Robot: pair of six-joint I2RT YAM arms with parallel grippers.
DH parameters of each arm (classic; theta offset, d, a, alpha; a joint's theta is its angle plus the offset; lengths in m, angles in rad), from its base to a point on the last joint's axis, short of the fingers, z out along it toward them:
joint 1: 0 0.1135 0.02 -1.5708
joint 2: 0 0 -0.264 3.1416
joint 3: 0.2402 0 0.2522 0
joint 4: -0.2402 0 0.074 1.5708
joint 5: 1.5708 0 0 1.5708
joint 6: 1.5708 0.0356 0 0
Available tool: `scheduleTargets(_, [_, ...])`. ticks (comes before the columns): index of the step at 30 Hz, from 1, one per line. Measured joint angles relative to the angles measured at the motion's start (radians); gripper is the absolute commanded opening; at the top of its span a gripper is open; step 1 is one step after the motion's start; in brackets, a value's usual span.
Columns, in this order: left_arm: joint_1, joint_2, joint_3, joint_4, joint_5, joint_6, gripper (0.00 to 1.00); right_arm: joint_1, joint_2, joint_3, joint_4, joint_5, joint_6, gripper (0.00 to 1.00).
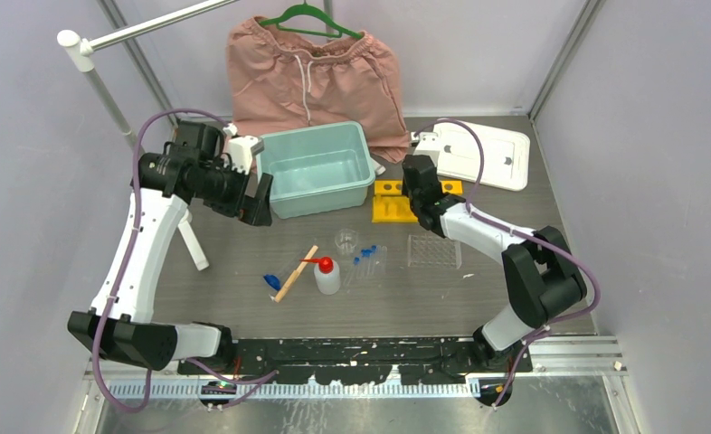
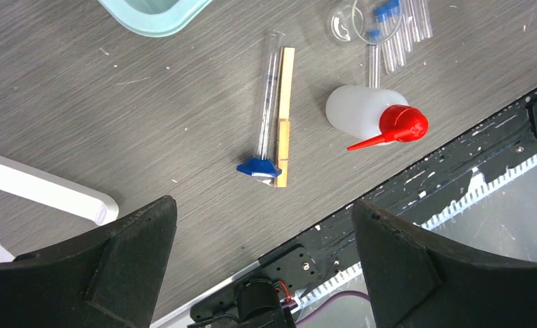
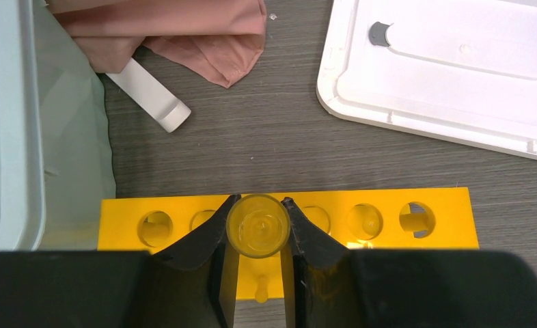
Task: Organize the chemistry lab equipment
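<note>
Right gripper (image 3: 259,208): we're pinching a clear tube (image 3: 257,229) between narrowed jaws. It's standing upright, seen end-on, right over the yellow rack (image 3: 450,229). We can't tell whether it's sitting in a hole.
Left gripper (image 2: 262,205): it's hanging wide open with nothing in it, above the table (image 2: 115,102) by the bin's (image 1: 320,167) left end.
Yellow rack: it's sitting just beside the bin's right end, near the lid (image 3: 457,75). The clear rack (image 1: 434,251) is lying nearer us.
Below the left gripper: a measuring cylinder is lying alongside the stick (image 2: 285,82) – touching it, blue foot at the near end.
Bottle (image 2: 358,109): it's sitting just right of the stick.
Beaker (image 1: 346,240) and capped tubes (image 1: 368,259): they're bunching together just behind the bottle.
</note>
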Motion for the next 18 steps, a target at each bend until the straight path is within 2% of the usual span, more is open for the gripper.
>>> scheduleTargets(5, [0.004, -0.002, 0.003, 0.000, -0.020, 0.013, 1.00, 0.000, 0.000, 0.000, 0.000, -0.001, 0.001, 0.21])
scheduleTargets(12, [0.004, -0.016, 0.003, 0.001, -0.060, 0.018, 1.00, 0.001, 0.000, 0.005, -0.013, -0.001, 0.003, 0.35])
scheduleTargets(15, [0.006, -0.022, 0.003, 0.001, -0.086, 0.019, 1.00, 0.008, 0.003, 0.017, -0.033, 0.001, 0.005, 0.43])
scheduleTargets(18, [0.008, -0.022, 0.003, 0.000, -0.095, 0.019, 1.00, 0.017, 0.006, 0.028, -0.051, 0.006, 0.008, 0.59])
